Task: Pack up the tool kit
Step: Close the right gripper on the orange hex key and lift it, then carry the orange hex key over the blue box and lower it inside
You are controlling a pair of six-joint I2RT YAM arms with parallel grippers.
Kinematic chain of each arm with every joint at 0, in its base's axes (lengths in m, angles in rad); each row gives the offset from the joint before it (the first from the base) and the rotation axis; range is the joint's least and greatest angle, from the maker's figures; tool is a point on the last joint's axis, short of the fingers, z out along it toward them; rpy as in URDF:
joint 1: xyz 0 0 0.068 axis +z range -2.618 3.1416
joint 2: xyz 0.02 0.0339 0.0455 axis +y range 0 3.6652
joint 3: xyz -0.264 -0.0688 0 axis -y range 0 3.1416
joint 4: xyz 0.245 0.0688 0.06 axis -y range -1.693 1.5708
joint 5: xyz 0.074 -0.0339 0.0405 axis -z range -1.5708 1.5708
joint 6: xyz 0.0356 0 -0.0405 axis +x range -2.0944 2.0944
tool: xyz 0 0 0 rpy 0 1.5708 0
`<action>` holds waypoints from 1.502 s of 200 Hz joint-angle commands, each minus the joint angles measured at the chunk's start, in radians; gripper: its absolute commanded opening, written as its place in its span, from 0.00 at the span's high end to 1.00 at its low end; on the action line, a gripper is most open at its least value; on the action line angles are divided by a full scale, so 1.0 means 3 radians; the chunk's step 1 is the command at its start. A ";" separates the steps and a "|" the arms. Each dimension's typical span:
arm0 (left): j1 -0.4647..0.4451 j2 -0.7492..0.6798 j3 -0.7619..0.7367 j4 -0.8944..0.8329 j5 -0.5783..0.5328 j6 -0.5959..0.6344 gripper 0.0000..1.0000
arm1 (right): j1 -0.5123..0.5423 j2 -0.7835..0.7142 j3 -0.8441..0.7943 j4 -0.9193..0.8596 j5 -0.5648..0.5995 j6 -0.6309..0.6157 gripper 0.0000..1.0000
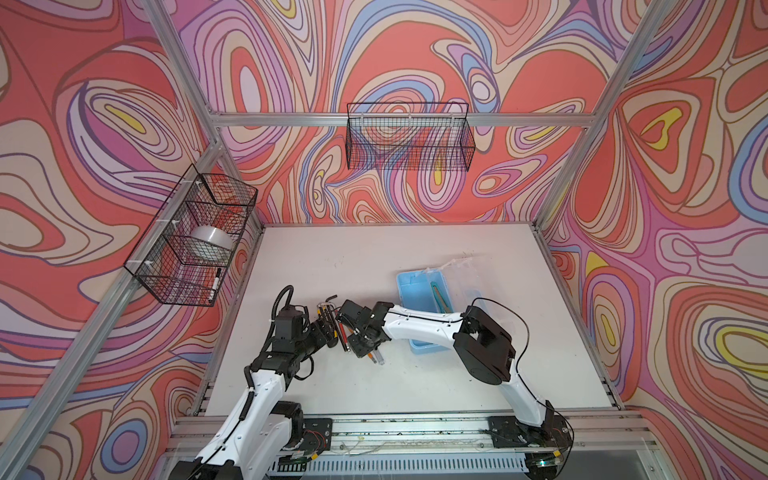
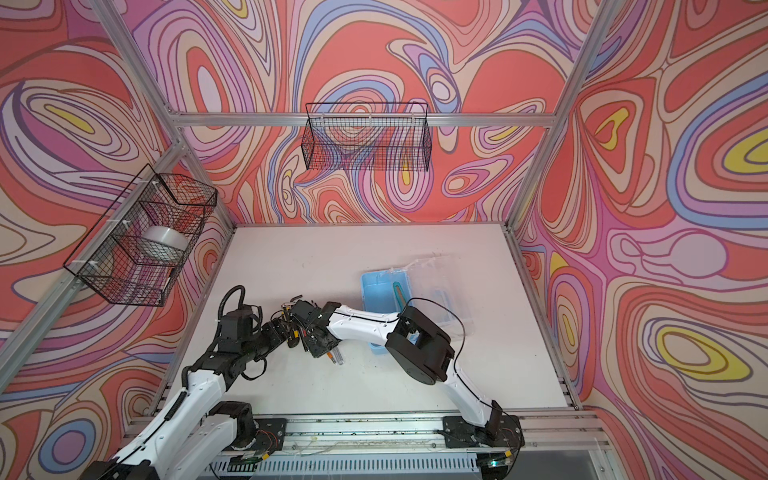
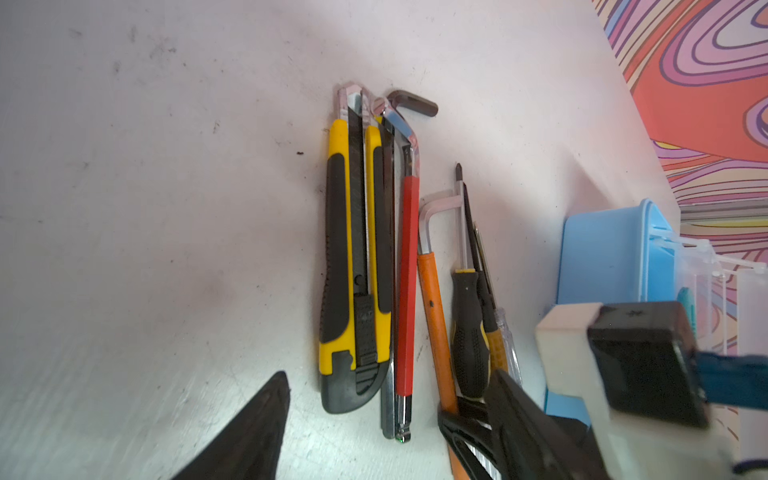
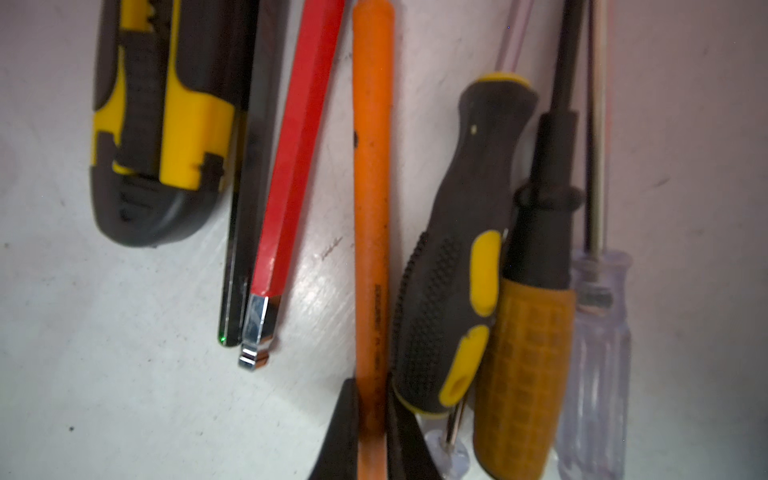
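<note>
Several tools lie in a row near the open light-blue box; right gripper closed on the orange hex key, left gripper wide and empty: pick underway, next likely lift and carry boxward.
</note>
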 commanded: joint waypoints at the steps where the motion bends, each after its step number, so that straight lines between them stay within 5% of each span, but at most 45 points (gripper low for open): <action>1: 0.0025 0.0036 0.0049 0.0092 0.0011 -0.0017 0.25 | -0.0017 -0.0091 -0.0147 -0.0016 -0.0061 0.0061 1.00; 125: 0.0025 0.0054 0.0051 0.0118 0.0002 -0.0016 0.26 | -0.0065 -0.0668 -0.0445 0.0266 -0.0224 0.0134 1.00; 161: 0.0022 0.0084 0.0056 0.0138 0.0011 -0.0010 0.26 | -0.0124 -0.0897 -0.0478 0.0145 0.0015 0.0126 1.00; 253: 0.0025 0.0180 0.0109 0.0179 -0.0032 0.0051 0.26 | -0.0914 -0.2018 -0.1349 0.0022 0.0350 0.0244 1.00; 300: 0.0023 0.0283 0.0173 0.0205 -0.0035 0.0075 0.26 | -0.1092 -0.1988 -0.1669 0.0272 0.0230 0.0246 1.00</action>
